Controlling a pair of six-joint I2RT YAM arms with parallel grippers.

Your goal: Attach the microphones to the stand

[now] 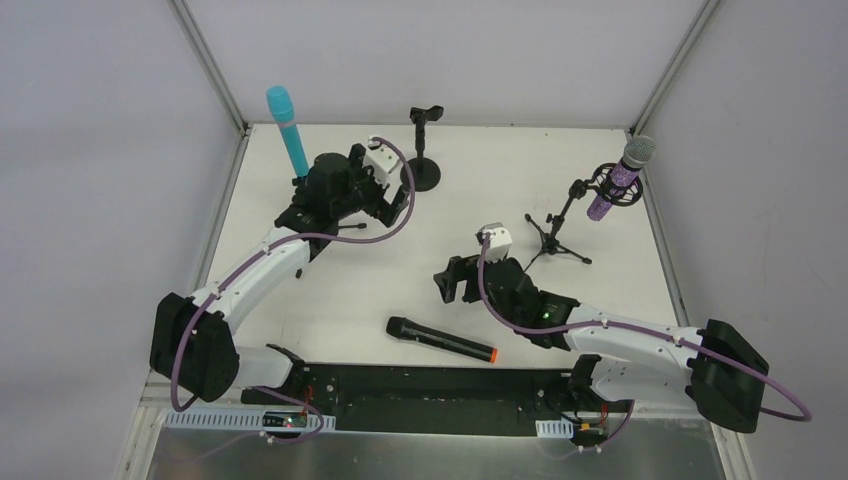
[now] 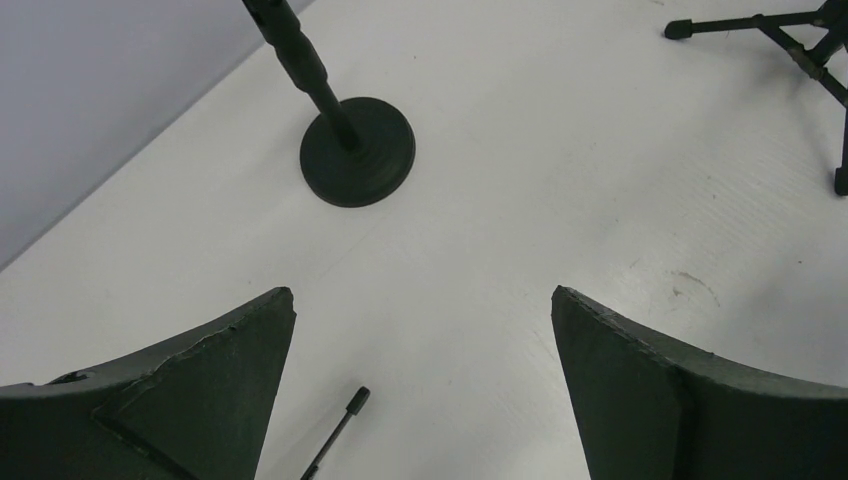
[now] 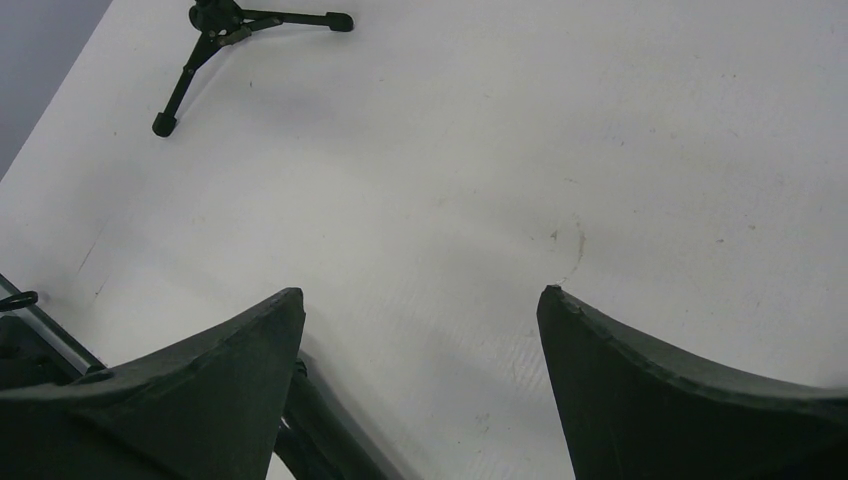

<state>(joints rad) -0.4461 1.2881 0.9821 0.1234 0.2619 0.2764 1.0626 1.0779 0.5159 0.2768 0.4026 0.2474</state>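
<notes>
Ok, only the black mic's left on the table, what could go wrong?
The black microphone lies flat and could roll from a pinch. The empty round-base stand sits close to the open left gripper; a swing could topple it. The right gripper is near the tripod holding the purple microphone; a bump might tip it.

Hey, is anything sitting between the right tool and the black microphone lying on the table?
Nothing visible. The open right tool hovers just beyond the black microphone, which lies flat on the side toward the arm bases, with no object in the gap.
</notes>
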